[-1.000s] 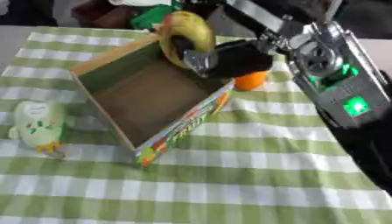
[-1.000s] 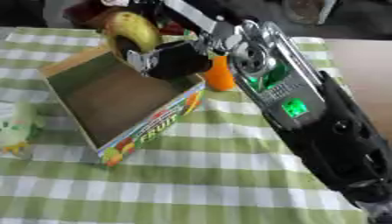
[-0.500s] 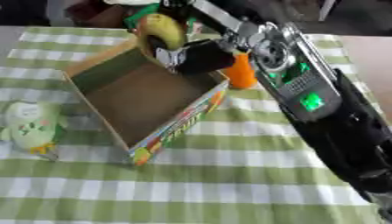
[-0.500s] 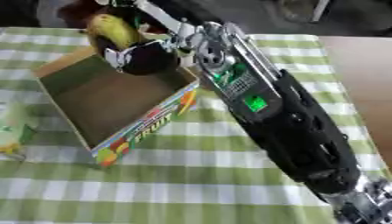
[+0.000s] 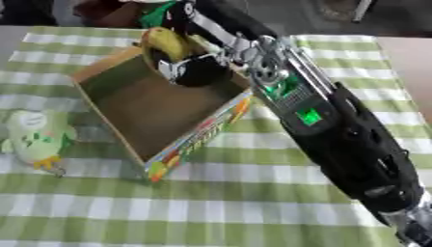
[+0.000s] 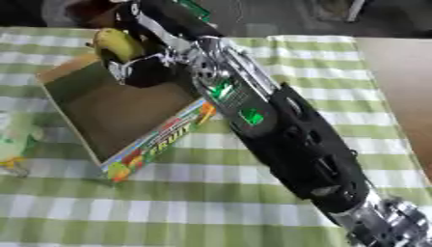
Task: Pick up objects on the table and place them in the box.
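My right hand now farther over the cardboard box, black fingers curled round the smooth plump fruit.

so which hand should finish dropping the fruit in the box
The right. The right hand already holds the fruit over the far end of the open box, so it likely only needs to lower and let go. No left hand shows in either view.

Table — covered by a green-and-white checked cloth. An open cardboard box with printed fruit side is set toward the far left corner. A pale green toy — laid near the left edge, just beside the box.
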`<action>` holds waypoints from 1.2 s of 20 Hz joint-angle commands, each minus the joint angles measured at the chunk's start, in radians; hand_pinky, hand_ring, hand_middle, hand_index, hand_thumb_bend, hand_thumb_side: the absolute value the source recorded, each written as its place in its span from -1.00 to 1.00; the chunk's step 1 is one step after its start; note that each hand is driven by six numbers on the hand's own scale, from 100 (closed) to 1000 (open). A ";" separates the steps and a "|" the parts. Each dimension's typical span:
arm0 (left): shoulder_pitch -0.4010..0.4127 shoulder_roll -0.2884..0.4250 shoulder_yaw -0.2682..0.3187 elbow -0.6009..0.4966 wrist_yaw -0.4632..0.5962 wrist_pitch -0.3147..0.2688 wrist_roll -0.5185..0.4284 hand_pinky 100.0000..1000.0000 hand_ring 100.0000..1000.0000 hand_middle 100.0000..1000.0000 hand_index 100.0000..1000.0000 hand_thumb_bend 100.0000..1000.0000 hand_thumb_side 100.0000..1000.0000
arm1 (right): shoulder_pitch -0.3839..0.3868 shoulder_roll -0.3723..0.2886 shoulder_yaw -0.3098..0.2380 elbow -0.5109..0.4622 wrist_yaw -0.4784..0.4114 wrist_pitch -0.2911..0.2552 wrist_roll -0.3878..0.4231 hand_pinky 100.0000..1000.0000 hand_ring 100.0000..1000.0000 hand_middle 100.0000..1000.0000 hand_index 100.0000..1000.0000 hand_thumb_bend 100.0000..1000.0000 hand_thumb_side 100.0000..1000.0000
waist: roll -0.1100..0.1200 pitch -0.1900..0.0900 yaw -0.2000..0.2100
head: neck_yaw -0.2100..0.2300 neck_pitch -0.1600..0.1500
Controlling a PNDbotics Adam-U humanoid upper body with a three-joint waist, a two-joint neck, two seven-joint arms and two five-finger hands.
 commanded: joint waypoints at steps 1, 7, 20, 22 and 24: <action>-0.013 0.017 0.007 -0.017 0.001 0.000 -0.004 -0.20 0.16 0.23 0.42 -1.00 0.57 | 0.000 -0.016 0.019 0.025 0.020 -0.016 0.014 0.37 0.44 -0.17 0.35 -1.00 -0.65 | 0.003 -0.008 -0.004 | 0.004 -0.023; -0.012 0.014 0.007 -0.017 -0.001 0.004 -0.005 -0.20 0.16 0.23 0.42 -1.00 0.57 | 0.011 -0.018 0.024 0.048 0.054 -0.045 0.096 0.45 0.60 0.17 0.61 -1.00 -0.88 | 0.000 -0.008 -0.007 | 0.008 -0.030; -0.008 0.012 0.008 -0.017 0.002 0.008 -0.001 -0.19 0.16 0.23 0.42 -1.00 0.57 | 0.023 -0.023 0.000 0.026 0.085 0.016 0.117 0.64 0.84 0.54 0.83 -1.00 -0.36 | 0.001 -0.027 -0.005 | 0.008 -0.025; -0.008 0.012 0.008 -0.017 0.003 0.008 -0.001 -0.19 0.16 0.23 0.42 -1.00 0.56 | 0.026 -0.024 -0.004 0.021 0.084 0.019 0.113 0.64 0.84 0.53 0.84 -0.92 -0.19 | 0.001 -0.029 -0.006 | 0.008 -0.024; -0.007 0.012 0.009 -0.017 0.003 0.008 0.000 -0.19 0.16 0.23 0.42 -1.00 0.56 | 0.028 -0.025 -0.009 0.017 0.078 0.022 0.108 0.64 0.84 0.51 0.82 -0.90 -0.17 | 0.002 -0.030 -0.006 | 0.008 -0.024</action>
